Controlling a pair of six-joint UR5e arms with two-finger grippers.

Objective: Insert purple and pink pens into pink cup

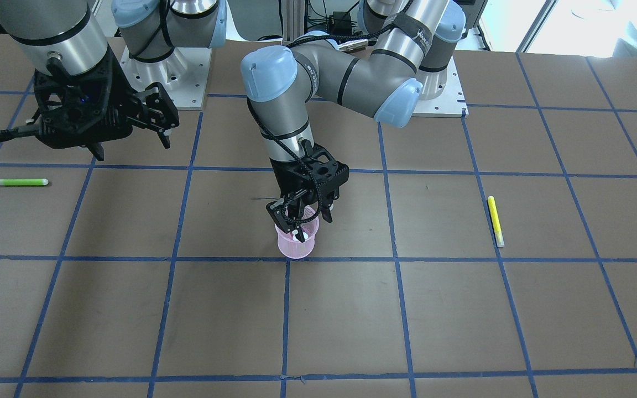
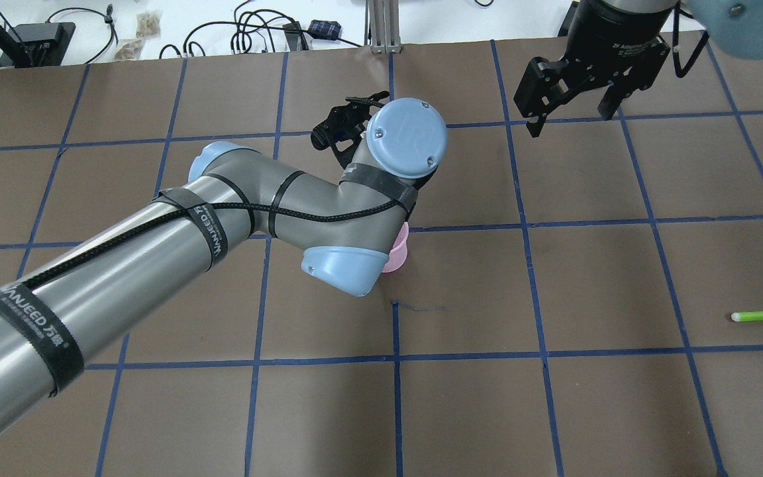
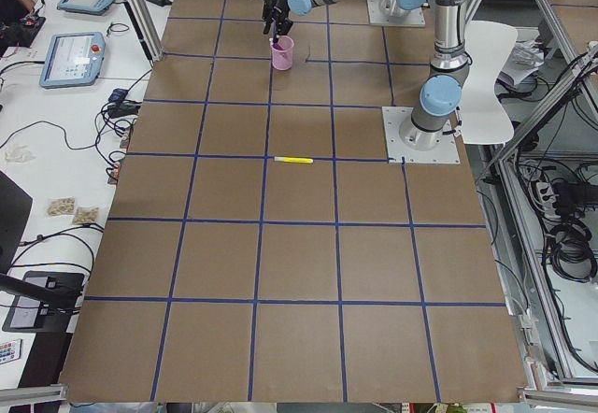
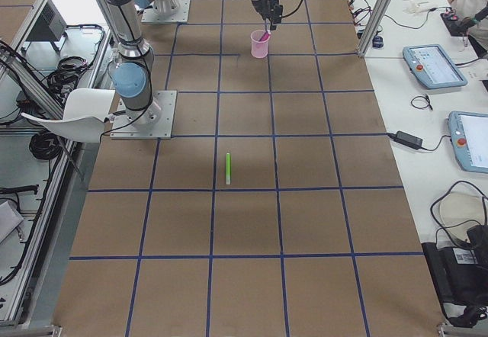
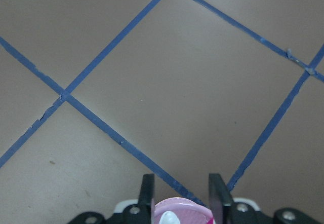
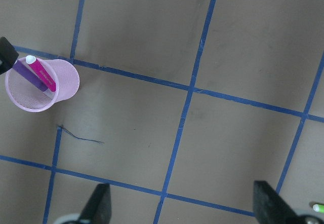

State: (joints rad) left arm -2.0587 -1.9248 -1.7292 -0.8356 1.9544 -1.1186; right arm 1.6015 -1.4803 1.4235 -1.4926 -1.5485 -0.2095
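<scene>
Above the cup point(image 1: 296, 247) holding the purple pen point(image 6: 24, 73) and pink pen point(image 6: 42, 75), left gripper point(image 1: 302, 218) spread wide; well aside, right gripper point(image 2: 570, 121) likewise spread.

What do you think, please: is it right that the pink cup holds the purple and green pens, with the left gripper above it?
Not the green pen, which lies apart on the table. The right wrist view shows the pink cup holding the purple pen and the pink pen, with the left gripper above it.
</scene>
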